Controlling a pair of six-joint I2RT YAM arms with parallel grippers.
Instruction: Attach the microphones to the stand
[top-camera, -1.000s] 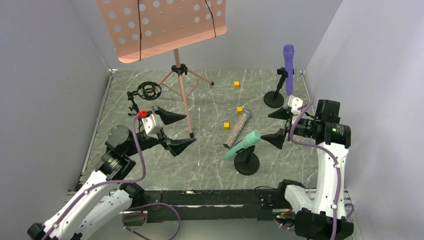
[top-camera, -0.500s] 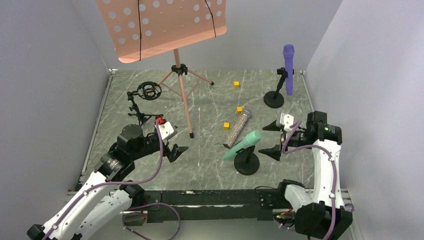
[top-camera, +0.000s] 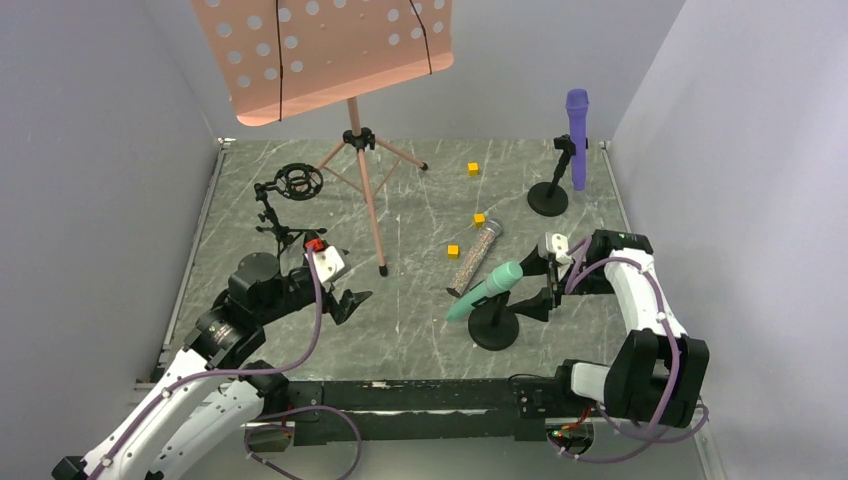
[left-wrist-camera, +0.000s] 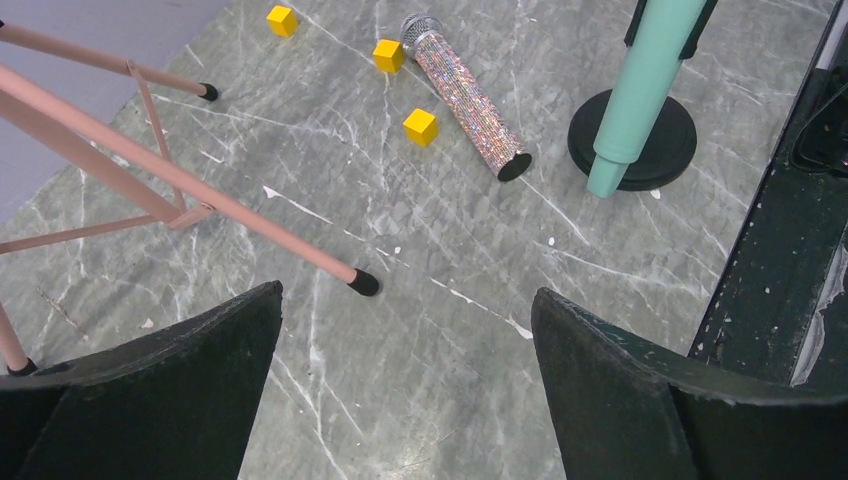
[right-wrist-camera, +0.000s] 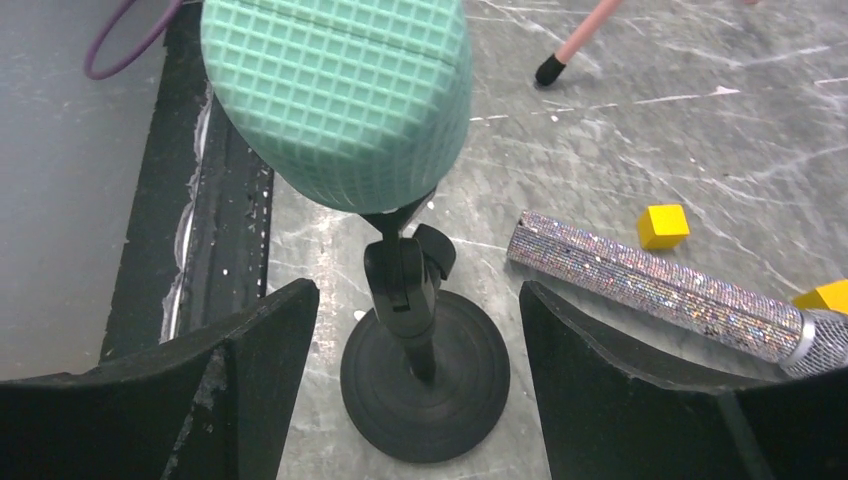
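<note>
At the far left, close to the left wall (top-camera: 100, 150), an empty ring-clip stand (top-camera: 291, 184), awaiting a microphone. Just right of it, the left end effector (left-wrist-camera: 405, 300): drawn back toward the near edge and lower than a second ago, spread fully wide, gripping nothing. Ahead, bare worktop (left-wrist-camera: 440, 400), then a foot of the pink music stand (top-camera: 365, 200), a leg to skirt on any reach rightward. Past that, the glittery silver-pink microphone (top-camera: 474, 257), flat on the worktop and off any stand, small yellow cubes (top-camera: 453, 250) just beside it. Next, the mint-teal microphone (top-camera: 487, 289), tilted in the clip of its round-based stand (top-camera: 494, 328), near the black rail (top-camera: 400, 395) along the near edge. Then the right end effector (right-wrist-camera: 417, 300): swung in from nearer the right wall (top-camera: 740, 150), now just beside the mint head, the clip framed between its fingers in the wrist view, narrowing yet parted, closed on nothing. Probably a check or nudge of that microphone. Farther back on the right, the purple microphone (top-camera: 577, 124), upright on the back stand (top-camera: 548, 199). Hence two mounted, one to go, likely bound for the ring-clip stand. Scant slack by the right wall and the rail; widest open ground mid-worktop, left of the silver-pink microphone.
</note>
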